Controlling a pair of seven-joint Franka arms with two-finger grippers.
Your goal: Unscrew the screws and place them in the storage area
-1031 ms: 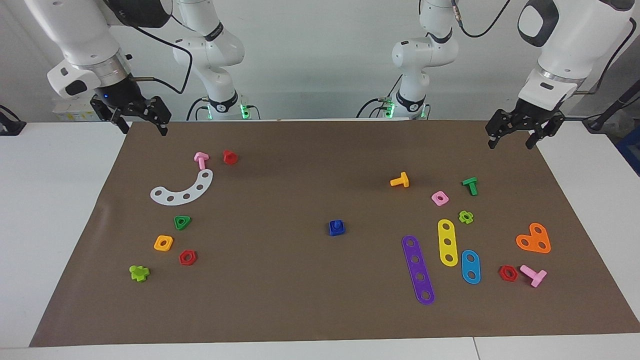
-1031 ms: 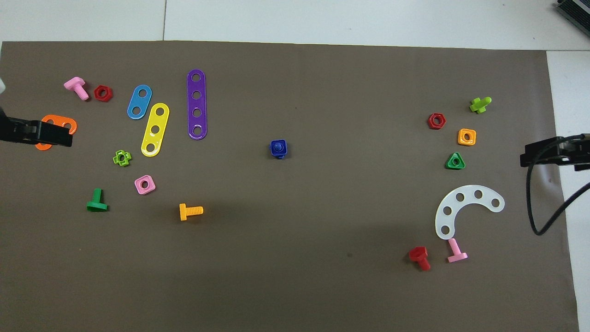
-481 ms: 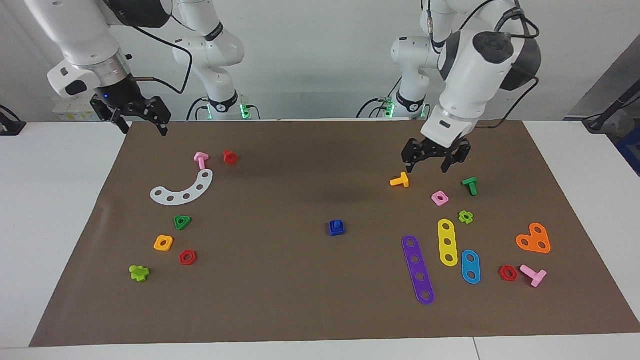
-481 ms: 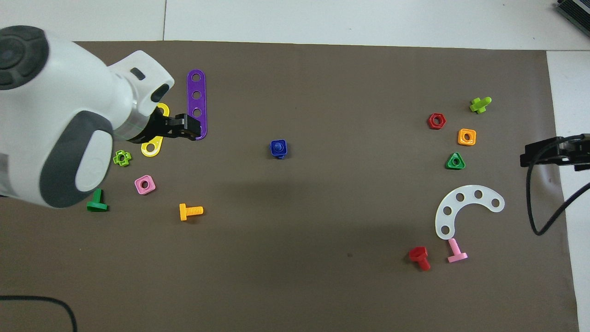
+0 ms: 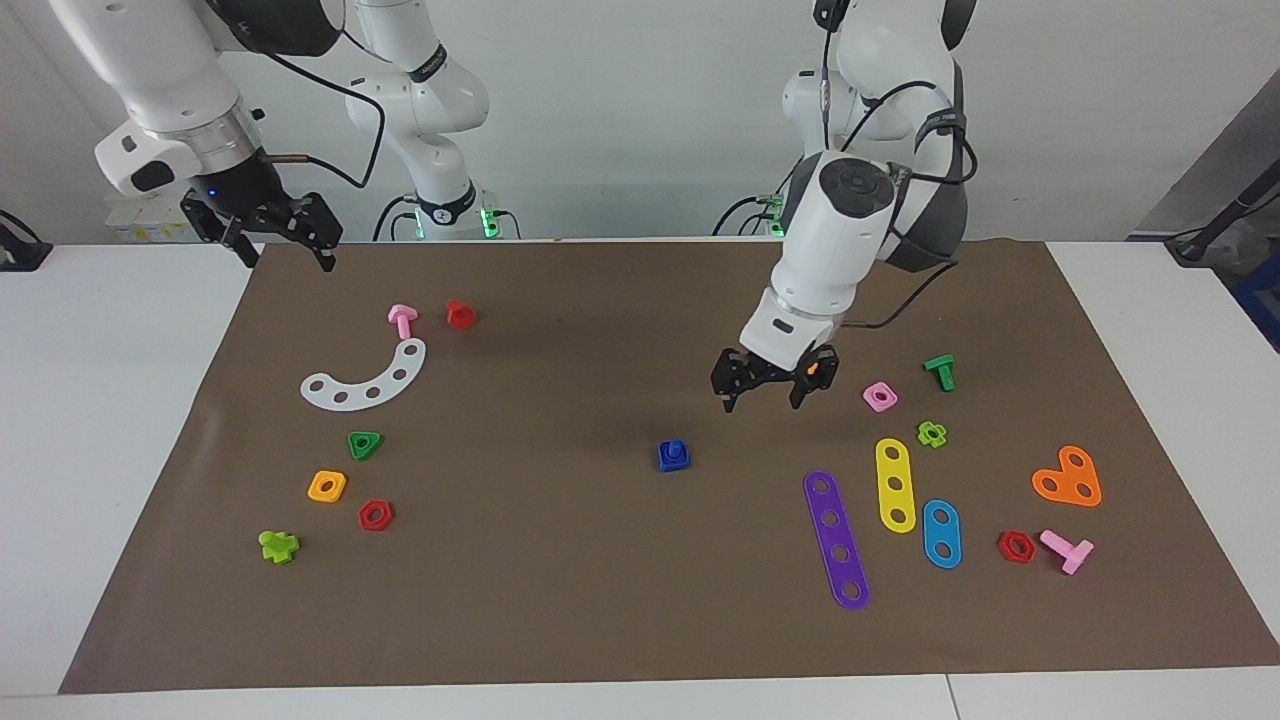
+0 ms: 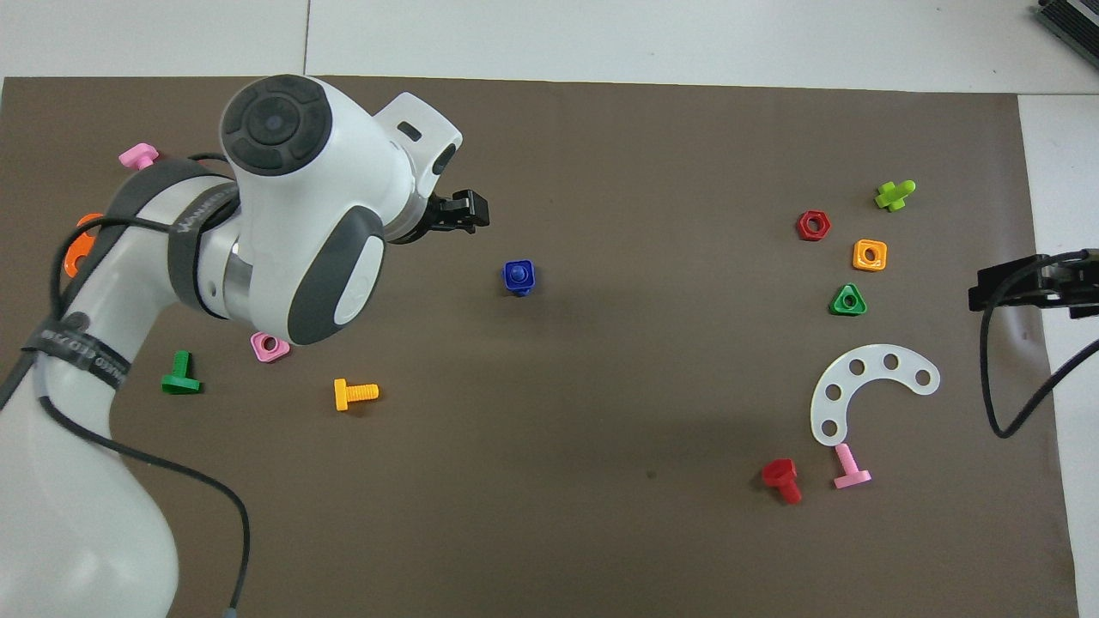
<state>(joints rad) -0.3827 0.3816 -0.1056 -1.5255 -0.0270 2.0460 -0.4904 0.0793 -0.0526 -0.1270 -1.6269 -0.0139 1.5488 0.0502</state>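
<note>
Between scattered nuts and strips, blue screw (image 5: pixel 674 455) sits unobstructed; left gripper (image 5: pixel 765 387) and right gripper (image 5: pixel 285 243) jaws open.

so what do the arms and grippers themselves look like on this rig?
Both arms are glossy white rounded shells with dark grey joint caps and black cables strung along the links. The left gripper is black. The right gripper is black too, under a silver wrist ring. Green lights glow at both bases.
</note>
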